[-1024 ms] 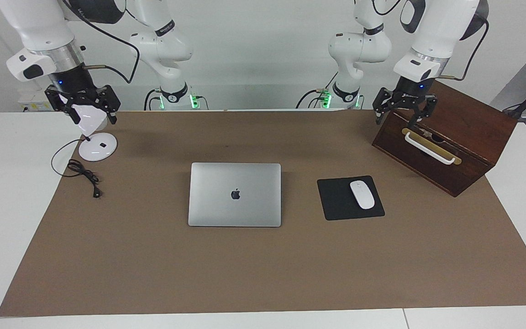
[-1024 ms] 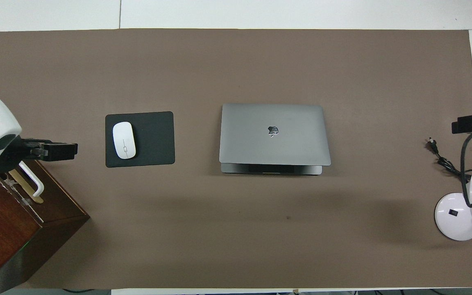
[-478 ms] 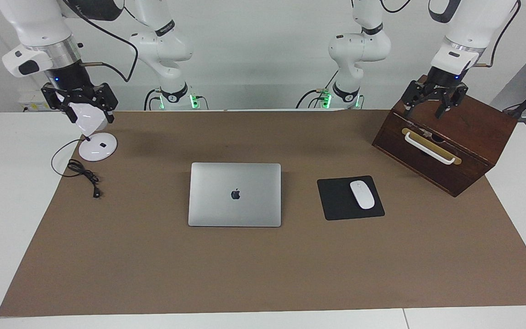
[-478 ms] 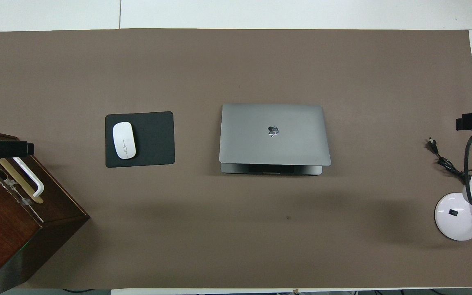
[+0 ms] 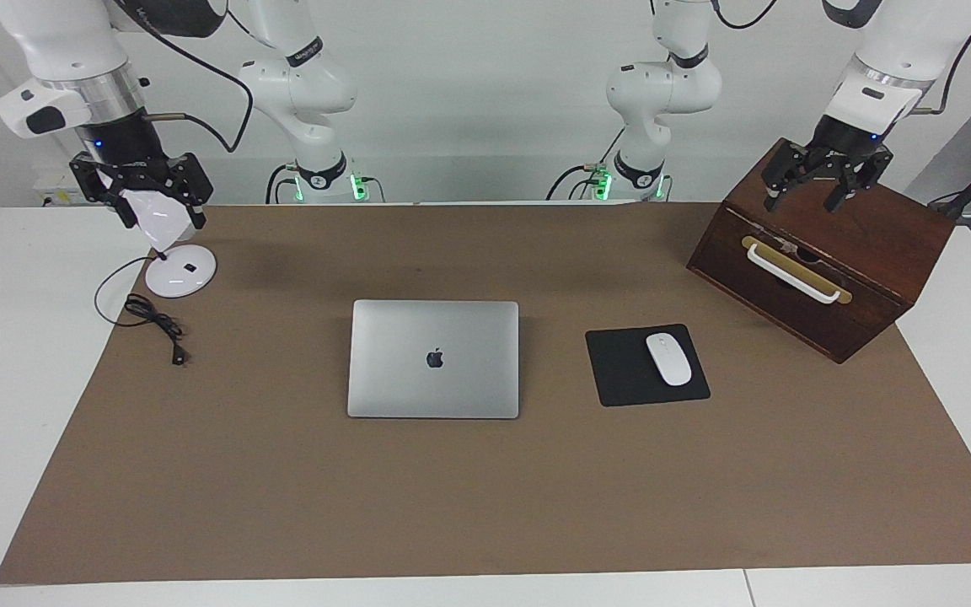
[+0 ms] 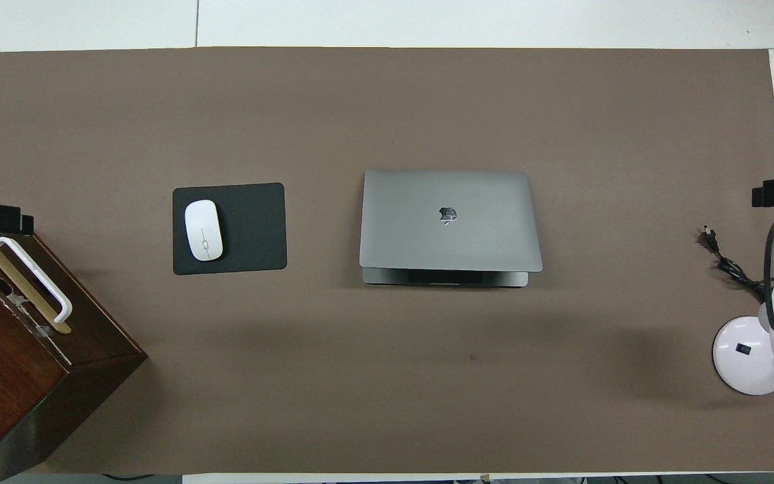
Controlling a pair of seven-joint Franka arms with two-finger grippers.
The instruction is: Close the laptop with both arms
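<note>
Laptop: the thin silver-grey metal laptop [image 5: 433, 358] lies at the middle of the brown mat, lid lowered, a dark apple logo centred on its smooth rectangular top with rounded corners. From overhead the lid [image 6: 450, 219] sits slightly offset from the base, a narrow strip of which shows along the edge nearer the robots.

Table: a white table [image 5: 22, 354] carries a large matte brown mat [image 5: 469, 497] that covers most of it.

Mousepad: a flat black square mousepad [image 5: 624, 371] with rounded corners lies beside the laptop, toward the left arm's end.

Mouse: a glossy white oval mouse [image 5: 668, 358] rests on the mousepad.

Box: a dark polished wooden box [image 5: 839, 278] with a slanted face, a brass strip and a curved white handle [image 5: 791, 274] stands at the left arm's end of the table.

Lamp: a white desk lamp with a round disc base [image 5: 180, 271] and a rounded shade stands at the right arm's end; its thin black cord [image 5: 152, 319] lies looped on the mat and table.

Left claw: the left claw [image 5: 824, 185], black and fingered, hangs over the top of the wooden box, well apart from the laptop; its fingers are spread, grasping nothing.

Right claw: the right claw [image 5: 140, 202] hangs over the lamp, in front of the white shade; its fingers are splayed to either side of the shade, and contact with it cannot be told.
</note>
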